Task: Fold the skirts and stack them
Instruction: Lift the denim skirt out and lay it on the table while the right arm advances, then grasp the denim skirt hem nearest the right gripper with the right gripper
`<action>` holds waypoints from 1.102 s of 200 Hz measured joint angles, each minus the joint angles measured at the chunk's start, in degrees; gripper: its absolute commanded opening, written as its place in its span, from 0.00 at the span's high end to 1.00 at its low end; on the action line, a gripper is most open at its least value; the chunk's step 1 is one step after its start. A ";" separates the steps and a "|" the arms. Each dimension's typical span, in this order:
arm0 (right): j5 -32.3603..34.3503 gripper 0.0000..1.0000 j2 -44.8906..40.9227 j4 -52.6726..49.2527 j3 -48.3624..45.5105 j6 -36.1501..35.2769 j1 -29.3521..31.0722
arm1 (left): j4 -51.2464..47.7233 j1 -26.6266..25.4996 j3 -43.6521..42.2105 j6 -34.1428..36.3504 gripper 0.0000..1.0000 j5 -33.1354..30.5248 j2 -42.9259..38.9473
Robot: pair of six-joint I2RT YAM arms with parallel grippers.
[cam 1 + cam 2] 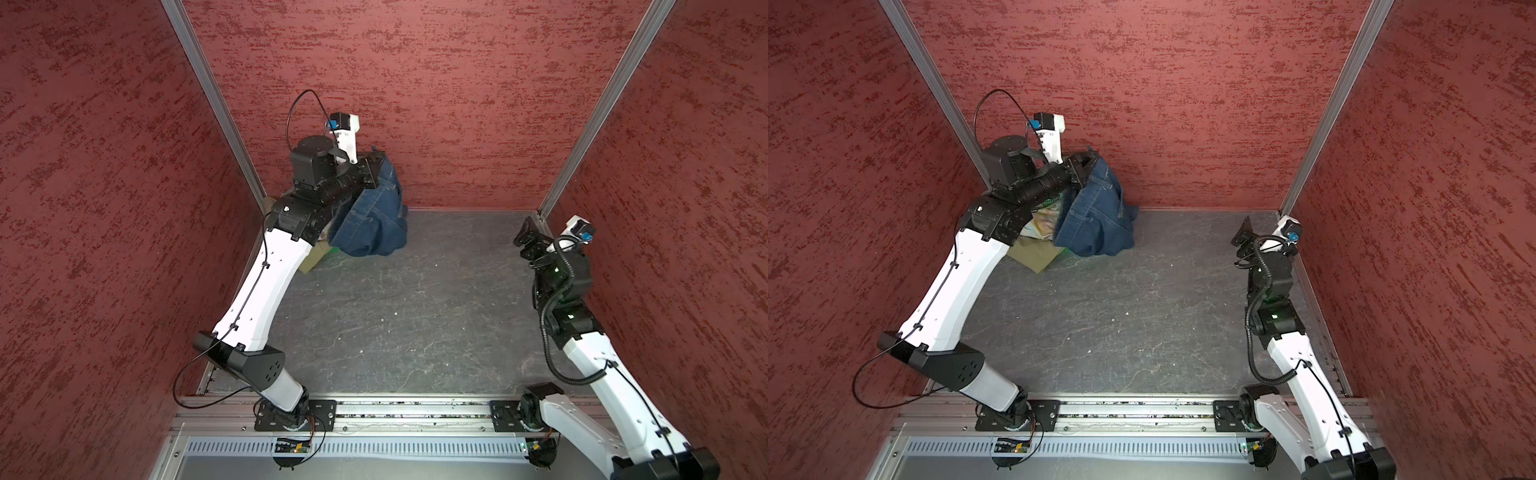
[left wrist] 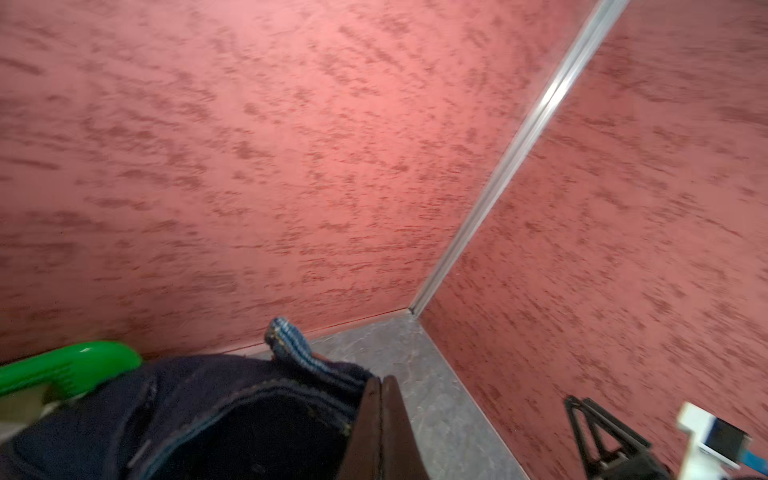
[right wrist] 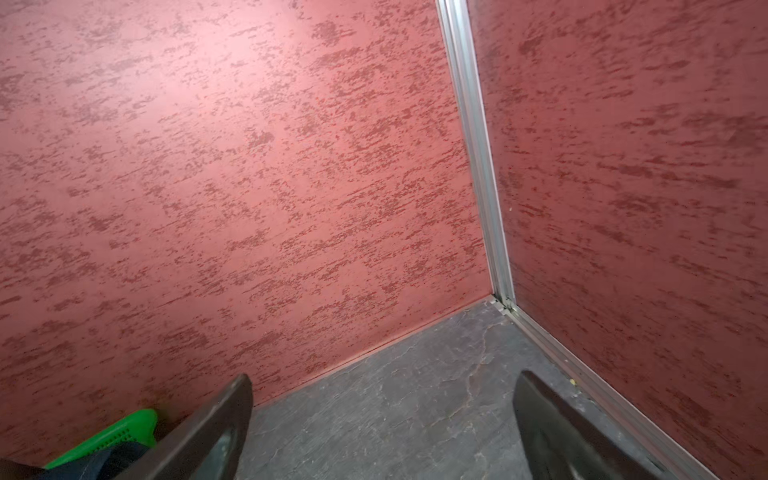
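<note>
The dark blue denim skirt hangs bunched at the back left, its lower end clear of the table. My left gripper is raised and shut on its top edge. In the left wrist view the shut gripper pinches the denim, and a strip of the cloth sticks up past the tips. The floral skirt and the olive skirt lie under the left arm, mostly hidden. My right gripper is open and empty at the back right.
A green perforated basket sits in the back left corner behind the skirts, mostly covered. Red textured walls close in three sides. The grey slate-look table stretches between the two arms.
</note>
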 measured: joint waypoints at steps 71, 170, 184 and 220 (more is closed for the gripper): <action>3.32 0.01 -5.46 -11.65 2.29 1.03 -0.13 | 3.63 -8.90 3.74 0.92 1.00 2.54 6.47; -4.66 0.01 0.02 -21.33 3.02 -0.09 -0.13 | 1.44 -5.95 -21.31 -0.96 0.12 -3.63 10.91; -7.76 0.01 2.69 -21.35 2.80 0.13 -0.13 | 0.81 -5.31 -25.16 -0.70 0.12 -4.55 8.17; -14.29 0.01 10.49 -21.14 0.85 1.18 -0.13 | 0.02 -4.96 -35.08 -0.33 0.12 -6.93 3.08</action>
